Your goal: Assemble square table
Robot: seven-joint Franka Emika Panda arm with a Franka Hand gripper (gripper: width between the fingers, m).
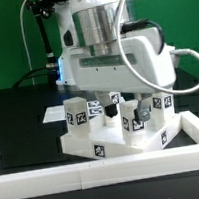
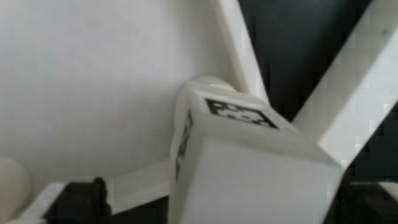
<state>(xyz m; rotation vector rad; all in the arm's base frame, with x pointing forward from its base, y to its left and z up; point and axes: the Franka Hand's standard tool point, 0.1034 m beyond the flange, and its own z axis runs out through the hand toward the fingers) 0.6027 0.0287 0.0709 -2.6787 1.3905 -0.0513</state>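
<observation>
Border bar [image 1: 106,170] fronts one slab [image 1: 113,141] bearing four legs [image 1: 77,113].

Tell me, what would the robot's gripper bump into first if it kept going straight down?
Probably a white tagged leg right below the gripper, standing on the square tabletop. Depth is unclear, so it may already touch.

The exterior view looks level and close across the black worktop [image 1: 17,102] from its near edge, facing the arm [image 1: 105,36] head-on above the square tabletop slab [image 1: 118,141]. The wrist view sits very near a tagged leg [image 2: 240,160]. Both views share that slab and its legs.
</observation>
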